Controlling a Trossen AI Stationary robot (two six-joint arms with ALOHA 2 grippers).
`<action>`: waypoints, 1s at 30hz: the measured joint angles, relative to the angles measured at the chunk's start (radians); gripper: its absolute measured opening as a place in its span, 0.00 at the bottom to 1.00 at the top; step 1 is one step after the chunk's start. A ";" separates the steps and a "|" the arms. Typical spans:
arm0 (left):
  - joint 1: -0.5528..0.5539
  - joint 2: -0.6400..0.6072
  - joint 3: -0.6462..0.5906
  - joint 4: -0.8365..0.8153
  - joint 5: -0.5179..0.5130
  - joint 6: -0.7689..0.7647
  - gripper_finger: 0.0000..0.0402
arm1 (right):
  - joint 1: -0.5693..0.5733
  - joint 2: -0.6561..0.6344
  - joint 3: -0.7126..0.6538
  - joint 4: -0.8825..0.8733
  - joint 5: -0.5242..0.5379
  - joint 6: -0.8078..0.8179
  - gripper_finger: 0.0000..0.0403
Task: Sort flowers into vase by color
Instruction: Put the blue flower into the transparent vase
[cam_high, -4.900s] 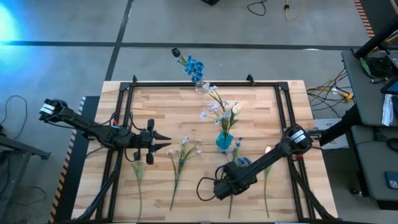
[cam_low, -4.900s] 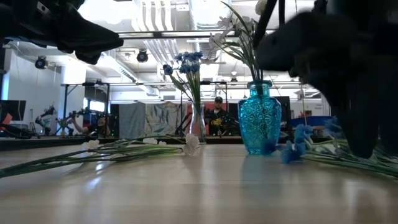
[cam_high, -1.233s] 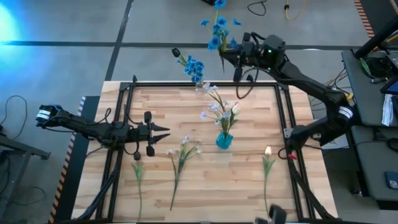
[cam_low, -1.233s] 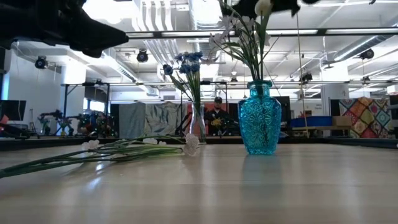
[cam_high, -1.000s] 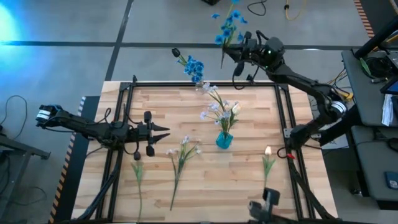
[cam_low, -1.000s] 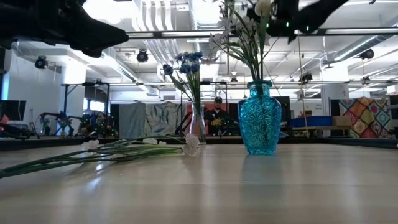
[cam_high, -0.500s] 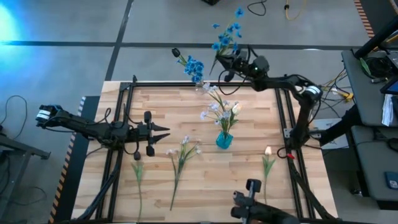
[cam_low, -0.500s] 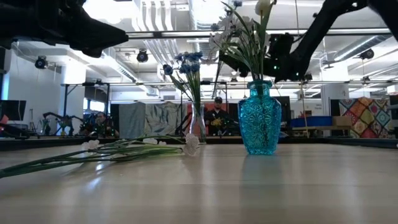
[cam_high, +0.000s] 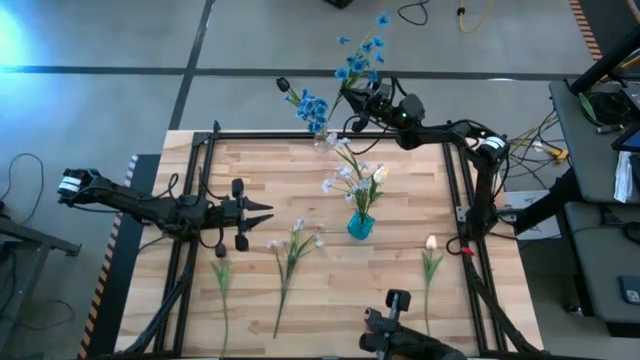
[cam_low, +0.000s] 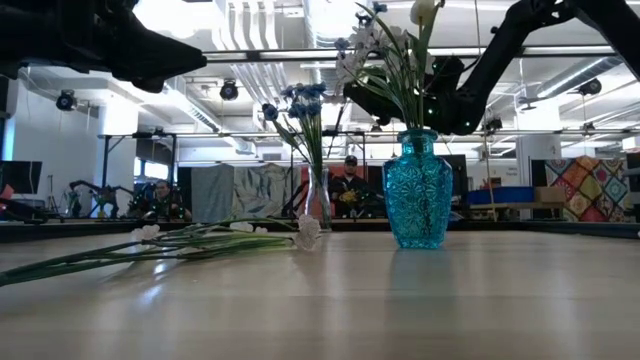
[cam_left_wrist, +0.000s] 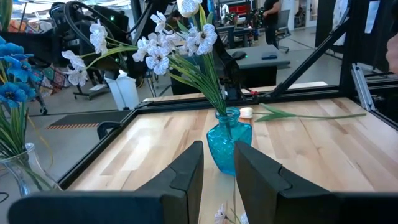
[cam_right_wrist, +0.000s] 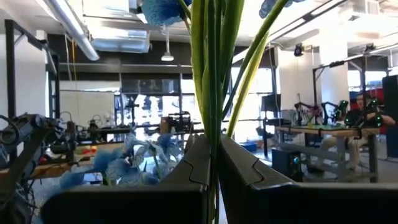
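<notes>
My right gripper (cam_high: 348, 95) hangs over the table's far edge, shut on a blue flower (cam_high: 362, 52) whose heads rise above it. Just to its left a clear vase (cam_low: 318, 205) holds blue flowers (cam_high: 312, 108). Mid-table, a blue glass vase (cam_high: 360, 226) holds white flowers (cam_high: 352, 175). Loose flowers lie flat on the wood: a white spray (cam_high: 295, 245), a pale stem (cam_high: 222, 275) and a cream bud (cam_high: 431, 250). My left gripper (cam_high: 268, 212) waits open over the table's left part, nothing between its fingers (cam_left_wrist: 186, 177). My right gripper pinches the blue flower's bundle of green stems (cam_right_wrist: 211, 118) between its two fingers, which lie across the stems. The flower is lifted clear of the table and stands roughly upright, heads above the fingers. Its lower end shows beyond the fingers, slanting down and left toward the clear vase.
A black metal frame (cam_high: 300, 133) borders the wooden table. The white flowers in the blue vase lean toward the far edge, close under my right arm (cam_high: 440, 128). Bare wood lies between the loose flowers along the near side.
My right gripper has risen and moved toward the table's far edge, closer to the clear vase, tipping and rolling as it went. It has shut on the blue flower, which has come along with it, heads up.
</notes>
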 joint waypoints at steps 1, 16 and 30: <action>0.000 0.000 0.000 0.000 0.000 0.000 0.19 | 0.002 0.001 0.000 -0.002 0.001 -0.001 0.02; 0.000 0.000 0.000 0.000 0.000 0.000 0.19 | 0.026 0.093 0.028 0.000 -0.004 -0.024 0.02; 0.000 0.000 0.000 0.000 0.000 0.000 0.19 | 0.043 0.093 0.091 -0.260 -0.008 -0.065 0.20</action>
